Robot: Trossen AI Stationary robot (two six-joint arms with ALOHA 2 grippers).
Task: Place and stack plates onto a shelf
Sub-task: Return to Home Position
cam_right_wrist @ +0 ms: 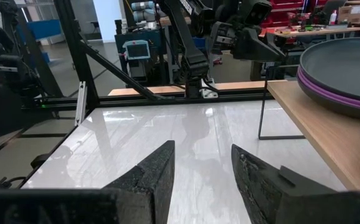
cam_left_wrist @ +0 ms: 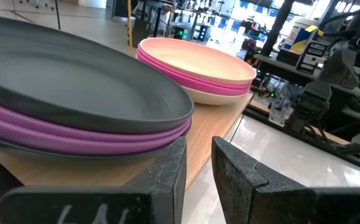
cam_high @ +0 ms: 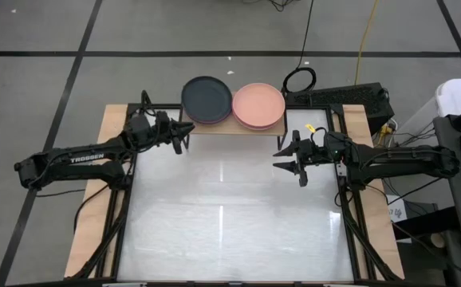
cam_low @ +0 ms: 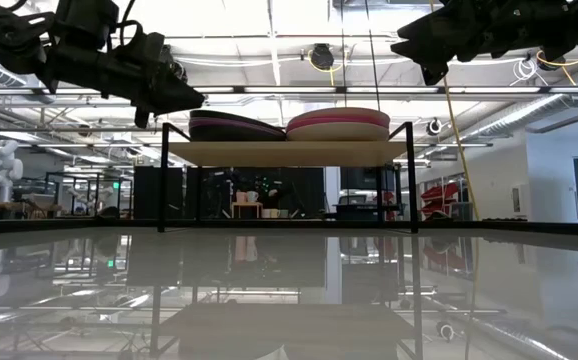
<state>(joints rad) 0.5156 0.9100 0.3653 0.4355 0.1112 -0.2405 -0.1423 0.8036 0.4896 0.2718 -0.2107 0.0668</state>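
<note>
- The white-topped table (cam_high: 230, 227) is nearest, and both arms hang above it, clear of its surface.
- The right gripper (cam_high: 283, 159) is over the right side of the table, in front of the shelf's right end and well apart from it. Its fingers (cam_right_wrist: 152, 174) stand partly open, with only bare tabletop showing between them. It holds and touches nothing.
- The left gripper (cam_high: 184, 137) is farther back, just in front of the shelf's left end. Its fingers (cam_left_wrist: 167, 177) are parted by only a narrow gap, with nothing between them. They are close to the shelf edge and the nearest stack but touch neither.
- The shelf (cam_high: 224, 127), a light-wood board on thin black legs, stands at the table's far edge and carries two stacks of plates side by side.
- The left stack has a black plate (cam_left_wrist: 74, 81) on top, two purple plates (cam_left_wrist: 74, 127) under it and a dark plate (cam_left_wrist: 43, 154) at the bottom.
- The right stack has a salmon pink plate (cam_left_wrist: 192, 59) on top, then two magenta plates (cam_left_wrist: 220, 88), then a beige plate (cam_left_wrist: 214, 98) on the board.
- The two stacks are nearly touching at their rims.
</note>
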